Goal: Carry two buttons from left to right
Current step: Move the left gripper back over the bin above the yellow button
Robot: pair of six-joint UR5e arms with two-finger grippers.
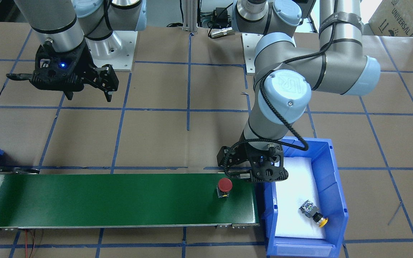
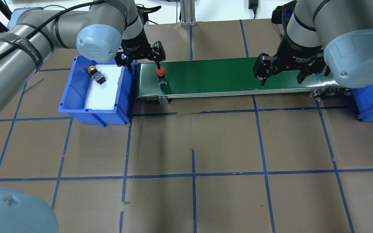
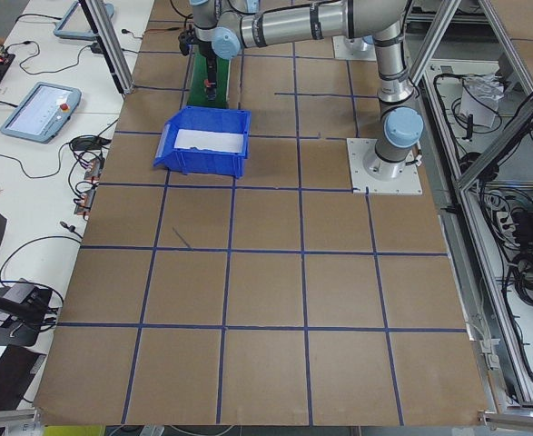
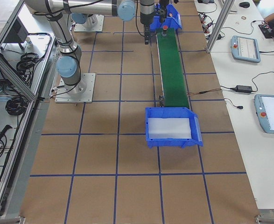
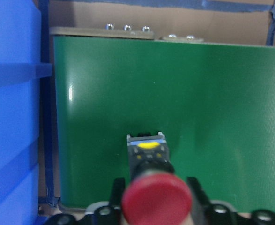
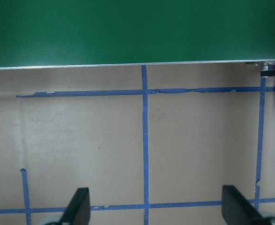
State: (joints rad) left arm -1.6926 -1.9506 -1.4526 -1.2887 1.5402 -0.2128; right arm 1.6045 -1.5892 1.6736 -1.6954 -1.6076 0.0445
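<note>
1. While the red button (image 2: 160, 72) stands at the belt's (image 2: 222, 76) left end, my left claw (image 5: 155, 187) is open above its cap.
2. The yellow button (image 2: 96, 75) lies in the left bin (image 2: 92, 114); my right claw (image 6: 156, 206) is spread.

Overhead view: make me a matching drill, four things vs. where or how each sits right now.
Things:
1. red button
2. yellow button
3. left gripper
4. right gripper

Places or states:
a. lying on the white pad in the blue bin
b. standing on the green conveyor belt
c. open, off the belt, over the brown table
d. open over the belt's bin end, above the red button

Pairs: 1-b, 2-a, 3-d, 4-c
</note>
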